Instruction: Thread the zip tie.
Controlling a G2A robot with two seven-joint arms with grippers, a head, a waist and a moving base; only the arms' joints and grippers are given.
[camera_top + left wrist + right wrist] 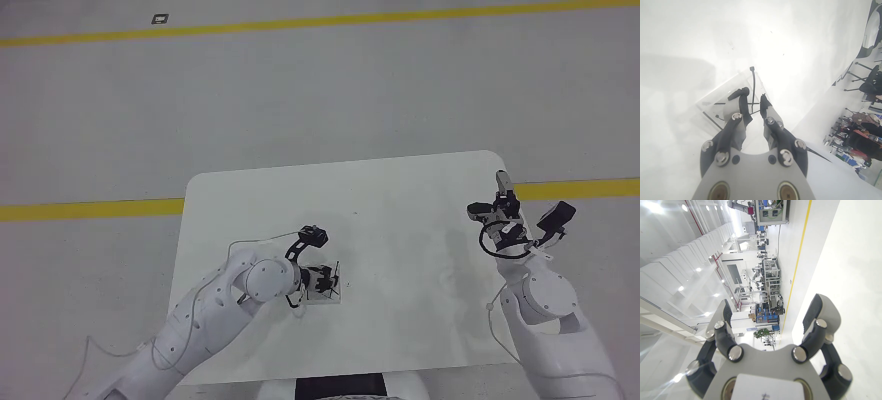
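Slim black square-headed zip tie sits between left end effector's parted, empty fingers.

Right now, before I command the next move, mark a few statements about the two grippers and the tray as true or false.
1. The left gripper hangs over the clear plastic tray. True.
2. The tray holds a single zip tie. False: several black zip ties lie in it.
3. The right gripper is shut on a zip tie. False: it is open and empty.
4. The right gripper sits near an edge of the white table, well apart from the tray. True.
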